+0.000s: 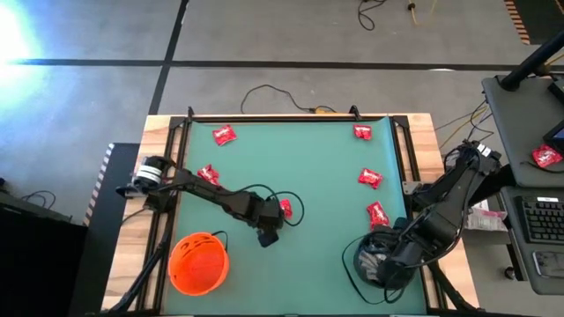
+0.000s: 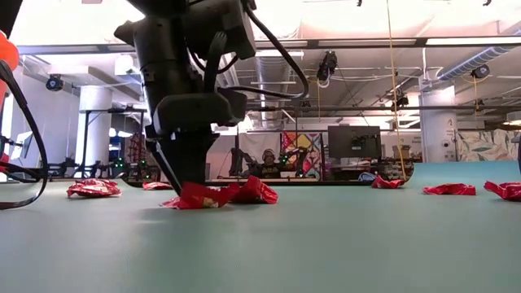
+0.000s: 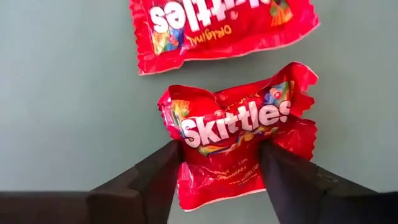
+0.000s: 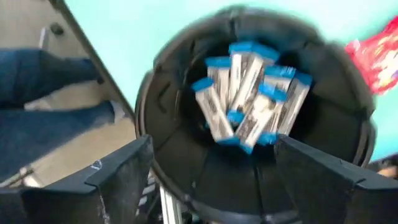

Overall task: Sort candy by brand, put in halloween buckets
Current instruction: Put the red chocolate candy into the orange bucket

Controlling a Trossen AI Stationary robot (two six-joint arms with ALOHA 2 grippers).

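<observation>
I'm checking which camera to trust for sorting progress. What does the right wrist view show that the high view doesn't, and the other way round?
Only the right wrist view shows what the black plastic bucket contains: a pile of narrow blue-and-white wrapped candies, with the right gripper open above the rim.

Only the high view shows the bright orange plastic bucket, the left gripper down at a shiny red candy packet, and other red packets across the green table.

Both show the black bucket and one red packet beside it.

Open-plan lab or office: exposed ceiling ducts [image 2: 488,57], monitor [image 2: 354,140], seated person [image 2: 267,161] behind table [image 2: 326,244]; taped grey floor [image 1: 291,35], keyboard [image 1: 539,216] on side desk.
</observation>
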